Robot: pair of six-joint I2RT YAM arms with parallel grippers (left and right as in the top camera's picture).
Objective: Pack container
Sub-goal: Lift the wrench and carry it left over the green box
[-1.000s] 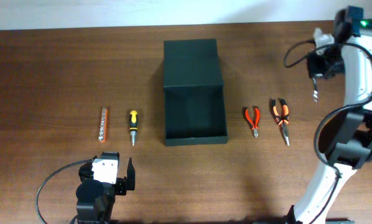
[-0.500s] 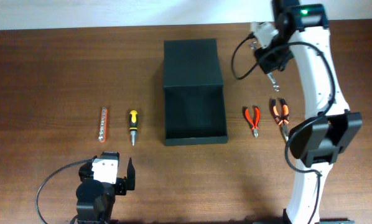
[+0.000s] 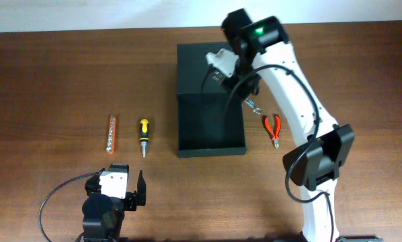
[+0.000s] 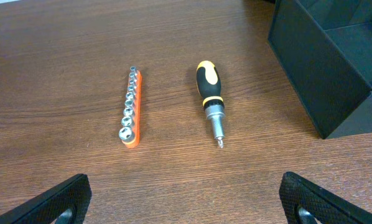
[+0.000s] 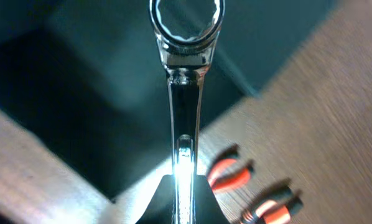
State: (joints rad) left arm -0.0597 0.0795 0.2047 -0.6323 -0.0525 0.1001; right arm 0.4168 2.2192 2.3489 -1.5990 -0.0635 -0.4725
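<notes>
The container (image 3: 211, 150) is a dark green-black box, open, with its flap lid lying back at the far side. My right gripper (image 3: 243, 91) hangs over its right wall, shut on a shiny ring wrench (image 3: 253, 105). In the right wrist view the wrench (image 5: 186, 74) sticks out from the jaws (image 5: 185, 193) above the container's dark inside (image 5: 80, 93). My left gripper (image 3: 137, 191) is open and empty near the front edge, its fingertips (image 4: 186, 199) wide apart.
A yellow-black screwdriver (image 3: 143, 136) (image 4: 211, 101) and an orange socket rail (image 3: 111, 134) (image 4: 131, 107) lie left of the container (image 4: 326, 68). Red pliers (image 3: 273, 129) (image 5: 229, 174) lie to its right. Orange-black pliers (image 5: 273, 208) show only in the right wrist view.
My right arm has swung left from the far right side to above the container's right wall, carrying the wrench. The left arm has not moved.
</notes>
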